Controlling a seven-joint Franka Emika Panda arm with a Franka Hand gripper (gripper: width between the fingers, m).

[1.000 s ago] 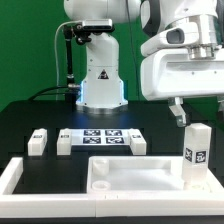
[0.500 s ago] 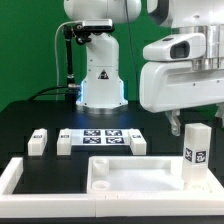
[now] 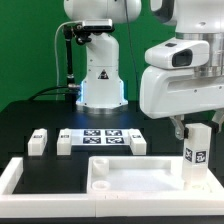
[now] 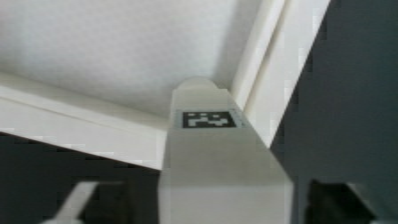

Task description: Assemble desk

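At the front of the black table [image 3: 30, 115], with a low white border rail [image 3: 14, 176] at the exterior view's left: the white tabletop panel [image 3: 120, 178], lying flat. At its corner toward the exterior view's right, an upright leg [image 3: 197, 160], tag facing the camera. Straddling that leg's top, the hand [image 3: 196, 128], set wide, one finger [image 3: 178, 127] just beside the leg and dark gaps on both sides in the wrist view. Farther back, in a row: a first loose leg [image 3: 38, 141], a second loose leg [image 3: 65, 142], the marker board [image 3: 100, 138], then a third loose leg [image 3: 138, 143]. Behind all, the arm's white base [image 3: 100, 80].
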